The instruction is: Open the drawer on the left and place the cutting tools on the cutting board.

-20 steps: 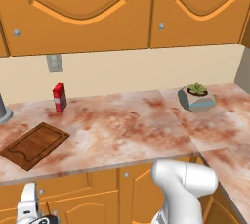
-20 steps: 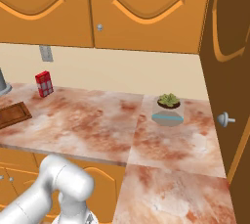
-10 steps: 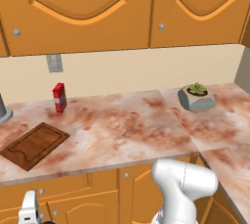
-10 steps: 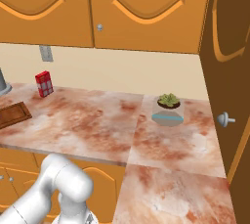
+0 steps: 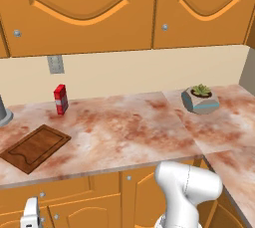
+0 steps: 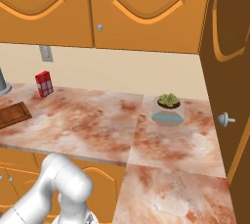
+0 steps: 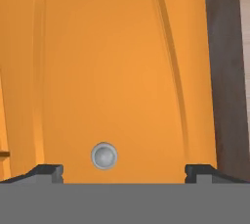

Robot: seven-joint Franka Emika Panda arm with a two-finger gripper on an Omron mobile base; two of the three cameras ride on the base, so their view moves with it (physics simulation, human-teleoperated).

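The gripper [image 7: 124,171] is hanging low in front of the orange cabinet fronts with its jaws standing wide and holding nothing, a round silver knob [image 7: 104,156] sitting between its fingertips, while the cutting board [image 5: 35,147] is lying bare on the counter [image 5: 129,132] beside a red box [image 5: 61,99].

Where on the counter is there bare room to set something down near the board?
The widest free patch is the marble between the cutting board, the red box and the potted plant. The board's own top is bare too. The corner past the plant is also free. It gets tighter at the far left, where the board sits close to a grey base.
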